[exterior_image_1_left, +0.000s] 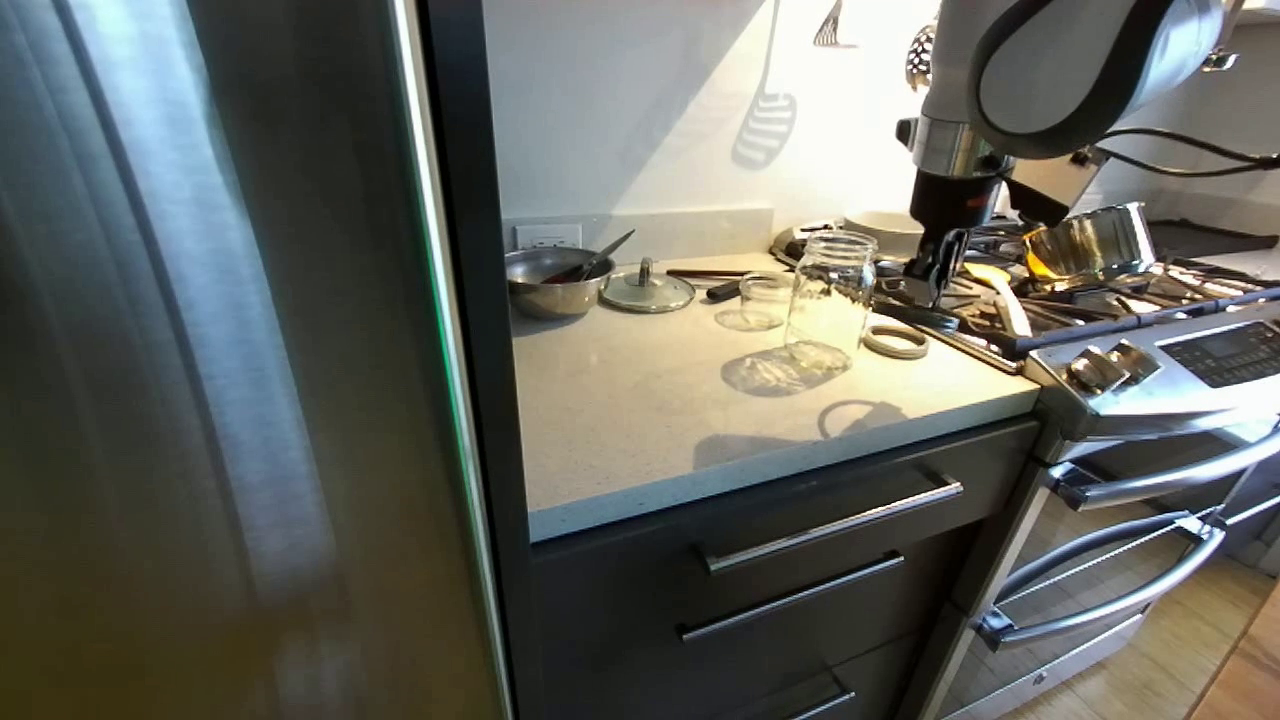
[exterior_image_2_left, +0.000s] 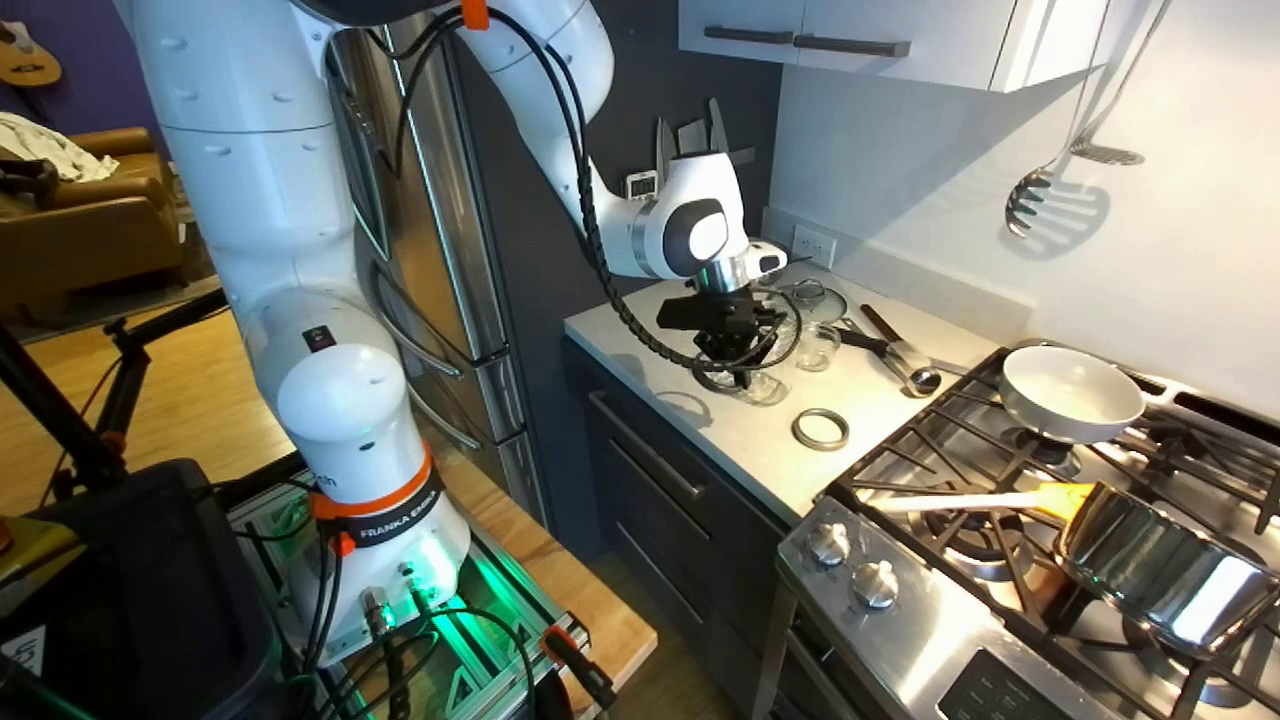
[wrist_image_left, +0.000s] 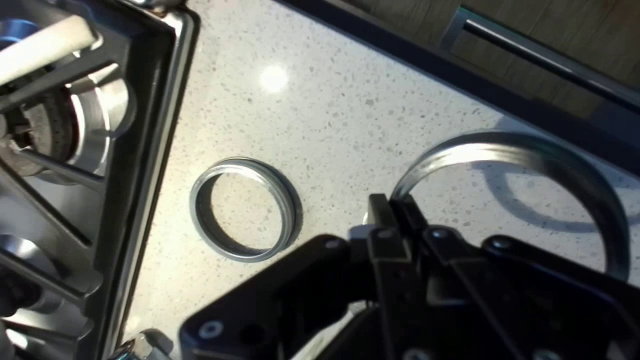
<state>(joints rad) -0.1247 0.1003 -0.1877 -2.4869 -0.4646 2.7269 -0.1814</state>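
Holding a metal ring (wrist_image_left: 530, 147) by the edge of its band, pinched between the tips of the fingers (wrist_image_left: 384, 217), closed down to a very narrow gap. Raised over the pale speckled desk (exterior_image_1_left: 620, 410), clear of its surface, and extending rightward from the grip in the wrist view. Noted near it, in the same view: a second ring (wrist_image_left: 200, 215), lying flat on the desk, between the held one and the edge of the stove (wrist_image_left: 145, 125). Seen in an exterior view, upright and open-mouthed near the second ring: a large glass jar (exterior_image_1_left: 830, 290). Farther back along the desk: a smaller glass jar (exterior_image_1_left: 766, 297), a knobbed lid (exterior_image_1_left: 648, 292), and a metal bowl (exterior_image_1_left: 555, 295) with a dark utensil (exterior_image_1_left: 612, 252) leaning out of it. In an exterior view, also lying on the desk: a black-handled tool (exterior_image_2_left: 862, 341). Farther out, on the stove: a white pan (exterior_image_2_left: 1070, 395), upright, and a shiny pot (exterior_image_2_left: 1165, 570), tipped to one side, with a pale-handled spoon (exterior_image_2_left: 965, 502) reaching to its rim. Above, hanging against the pale wall (exterior_image_2_left: 1200, 280): a metal skimmer (exterior_image_2_left: 1107, 153).
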